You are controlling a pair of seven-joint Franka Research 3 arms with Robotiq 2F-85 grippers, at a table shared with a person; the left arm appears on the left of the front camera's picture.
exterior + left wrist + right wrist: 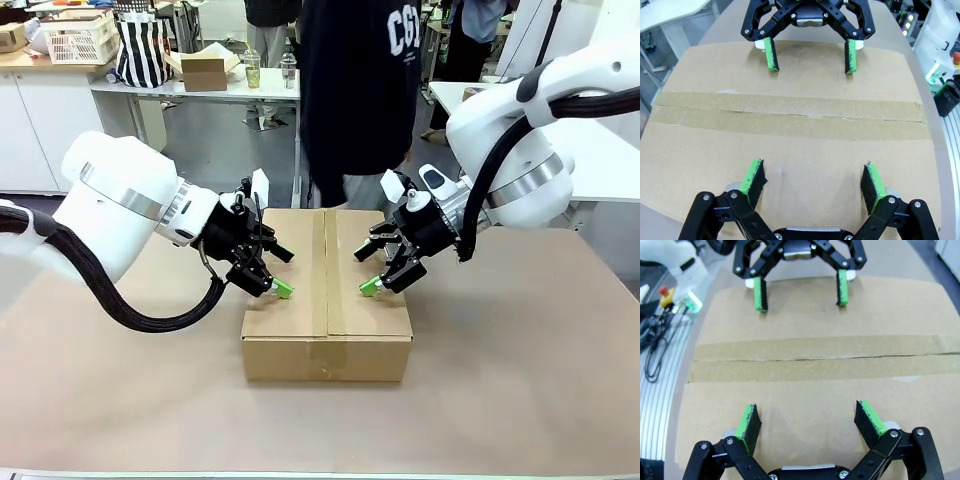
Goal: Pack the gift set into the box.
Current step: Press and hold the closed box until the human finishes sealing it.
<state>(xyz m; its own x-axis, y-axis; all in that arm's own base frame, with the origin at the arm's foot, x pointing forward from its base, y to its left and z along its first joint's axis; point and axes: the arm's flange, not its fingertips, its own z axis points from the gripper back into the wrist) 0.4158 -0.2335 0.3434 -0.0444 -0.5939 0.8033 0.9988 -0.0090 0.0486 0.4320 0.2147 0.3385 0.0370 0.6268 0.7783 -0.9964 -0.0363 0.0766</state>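
Observation:
The box [300, 312] lies in the middle of the table with its flaps shut and a brown tape strip [790, 116] along the seam. My left gripper [280, 272] hovers open over the box's left half, pads just above the cardboard. Facing it over the right half, my right gripper [366, 270] is open too. In the left wrist view my left gripper [812, 170] looks across the box [790, 85] at the right gripper [810, 57]. The right wrist view mirrors this: right gripper [807, 412], box [805, 325], left gripper [799, 290]. The gift set is out of view.
A person in a dark sweatshirt [360, 90] stands right behind the box at the table's far edge. The brown table [520, 360] stretches around the box. A small tan carton [205, 70] sits on a back table. Cables [655, 340] lie off the table's side.

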